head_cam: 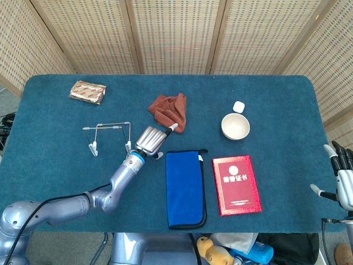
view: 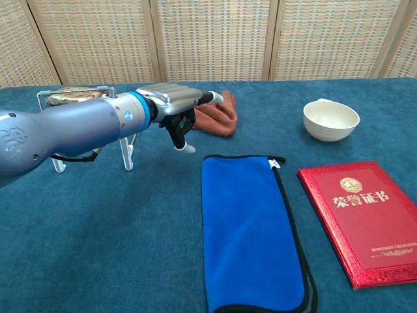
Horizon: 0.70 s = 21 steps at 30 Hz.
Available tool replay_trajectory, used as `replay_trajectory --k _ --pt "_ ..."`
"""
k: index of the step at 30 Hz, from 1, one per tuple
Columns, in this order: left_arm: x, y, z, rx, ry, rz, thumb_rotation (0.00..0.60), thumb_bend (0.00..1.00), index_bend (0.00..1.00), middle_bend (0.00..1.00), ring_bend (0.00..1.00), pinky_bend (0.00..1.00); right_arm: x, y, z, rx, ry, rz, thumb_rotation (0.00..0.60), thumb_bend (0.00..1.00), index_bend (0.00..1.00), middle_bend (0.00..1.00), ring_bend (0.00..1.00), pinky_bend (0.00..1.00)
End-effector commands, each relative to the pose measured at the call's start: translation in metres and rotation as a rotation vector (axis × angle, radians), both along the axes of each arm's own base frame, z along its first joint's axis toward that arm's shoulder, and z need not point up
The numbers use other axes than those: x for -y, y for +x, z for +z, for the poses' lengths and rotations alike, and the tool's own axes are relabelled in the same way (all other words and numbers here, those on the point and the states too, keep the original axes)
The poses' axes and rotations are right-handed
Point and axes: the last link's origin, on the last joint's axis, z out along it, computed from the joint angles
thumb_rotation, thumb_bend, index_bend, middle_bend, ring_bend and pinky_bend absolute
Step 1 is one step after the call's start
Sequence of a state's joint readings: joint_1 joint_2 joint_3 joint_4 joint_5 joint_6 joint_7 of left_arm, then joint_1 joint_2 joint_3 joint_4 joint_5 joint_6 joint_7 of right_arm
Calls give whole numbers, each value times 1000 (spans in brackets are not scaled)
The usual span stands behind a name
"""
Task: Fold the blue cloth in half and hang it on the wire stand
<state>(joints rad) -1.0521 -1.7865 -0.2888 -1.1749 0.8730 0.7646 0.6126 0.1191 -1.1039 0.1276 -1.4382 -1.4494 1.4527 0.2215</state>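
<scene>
Blue cloth (head_cam: 186, 189) flat on the bench (head_cam: 49, 165) in the head view, folded to a long strip, near front edge, just left of red booklet (head_cam: 237, 184). Left hand (head_cam: 151, 139) hovering off the cloth's far left corner, apart from it, between cloth and wire stand (head_cam: 109, 137); fingers curled in, one stretched toward the rust-brown rag (head_cam: 169, 111), nothing gripped. Right hand (head_cam: 343, 175) at the far right edge, well apart from the cloth, fingers spread and holding nothing. White bowl (head_cam: 235, 126) beyond the booklet, small white block (head_cam: 238, 106) behind it, foil packet (head_cam: 87, 91) at far left. Chest view: blue cloth (view: 251, 228) centre-front, black-edged along its right side; left hand (view: 174, 107) raised beyond its far left corner, not touching, fingers bent under the palm, wire stand (view: 85, 130) partly hidden behind the forearm.
</scene>
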Motion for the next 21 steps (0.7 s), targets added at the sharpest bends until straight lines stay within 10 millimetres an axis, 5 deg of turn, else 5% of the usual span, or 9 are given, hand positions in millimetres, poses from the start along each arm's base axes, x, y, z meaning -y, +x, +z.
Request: replay_trajectory --k 1,21 --pt "2 5 -2 -4 5 44 600 239 122 958 946 963 0 0 0 2 1 -1 600 0 4 0 0 0" --pt "10 24 -15 16 -72 311 600 279 303 1000 1000 1000 0 0 0 12 20 -10 600 0 5 0 0 0"
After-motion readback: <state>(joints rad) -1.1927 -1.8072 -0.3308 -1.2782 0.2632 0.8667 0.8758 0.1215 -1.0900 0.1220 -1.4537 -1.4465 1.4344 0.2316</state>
